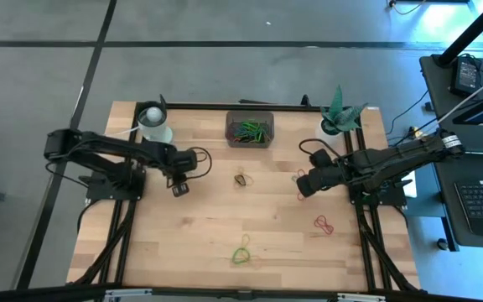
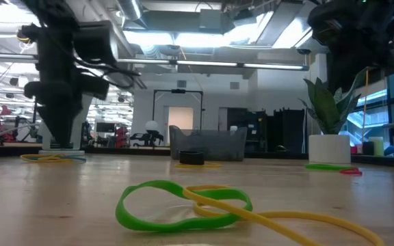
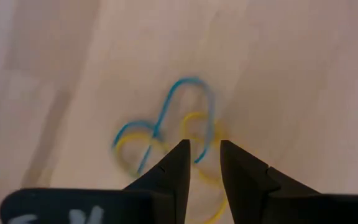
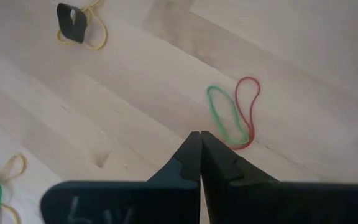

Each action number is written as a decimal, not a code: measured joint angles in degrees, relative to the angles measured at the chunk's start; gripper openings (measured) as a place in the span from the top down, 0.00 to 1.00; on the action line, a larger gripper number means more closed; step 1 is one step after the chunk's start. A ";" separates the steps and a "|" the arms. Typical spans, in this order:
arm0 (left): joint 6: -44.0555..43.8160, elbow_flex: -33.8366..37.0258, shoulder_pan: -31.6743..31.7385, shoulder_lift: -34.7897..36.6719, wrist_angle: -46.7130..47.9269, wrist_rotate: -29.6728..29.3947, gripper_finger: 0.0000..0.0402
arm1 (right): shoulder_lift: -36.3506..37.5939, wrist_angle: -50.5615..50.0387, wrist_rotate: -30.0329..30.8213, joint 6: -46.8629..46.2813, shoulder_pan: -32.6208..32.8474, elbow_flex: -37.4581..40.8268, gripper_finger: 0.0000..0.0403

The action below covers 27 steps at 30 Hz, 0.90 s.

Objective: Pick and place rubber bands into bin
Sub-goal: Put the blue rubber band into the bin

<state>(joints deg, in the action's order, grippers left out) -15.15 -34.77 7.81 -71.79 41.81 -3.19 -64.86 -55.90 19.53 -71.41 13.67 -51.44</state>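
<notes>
Two arms: you have both over the wooden table (image 1: 183, 243), the left one reaching in from the left side, the right one from the right.
Table: its light planks carry everything you see below.
Bin (image 1: 250, 130): it sits at the far edge, about midway across, with a tangle of green and other coloured bands already inside.
Left gripper (image 1: 179, 188): you find it left of centre, pointing down; in its wrist view the two fingers (image 3: 174, 168) stand slightly apart, a narrow gap between the tips, nothing held.
Bands under the left gripper (image 3: 166, 134): a blue loop and a yellow loop lie tangled flat on the wood just past those fingertips.
Right gripper (image 1: 303, 185): you see it right of centre, its fingers pressed together and empty in its wrist view (image 4: 200, 155).
Red and green pair (image 4: 235, 114): two loops lie side by side on the wood just ahead of the right gripper.
Black and yellow bands (image 1: 242, 179): they lie in the middle, between the two grippers.
Red bands (image 1: 324, 223): you have them nearer, on the right.
Green and yellow bands (image 1: 242, 252): they lie nearest, close to centre, and fill the low view's foreground (image 2: 183, 203).
</notes>
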 joint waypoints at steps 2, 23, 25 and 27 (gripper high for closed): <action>0.47 -0.51 0.20 -1.72 -2.61 1.77 0.80 | 0.00 0.10 0.00 1.50 0.00 0.00 0.99; -5.66 -7.81 1.25 -18.38 -3.83 1.47 0.81 | 0.00 0.61 0.00 12.10 0.00 -0.02 0.99; -6.39 -7.79 1.31 -18.42 -3.83 1.15 0.81 | 0.00 0.74 0.00 12.16 0.00 -0.02 0.99; -6.65 -7.77 1.69 -18.42 -3.81 1.07 0.81 | 0.00 0.94 0.00 12.95 0.00 -0.02 0.99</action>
<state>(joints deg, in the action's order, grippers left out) -21.80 -42.54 9.50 -90.21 37.99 -2.12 -64.86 -54.96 19.53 -58.46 13.67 -51.46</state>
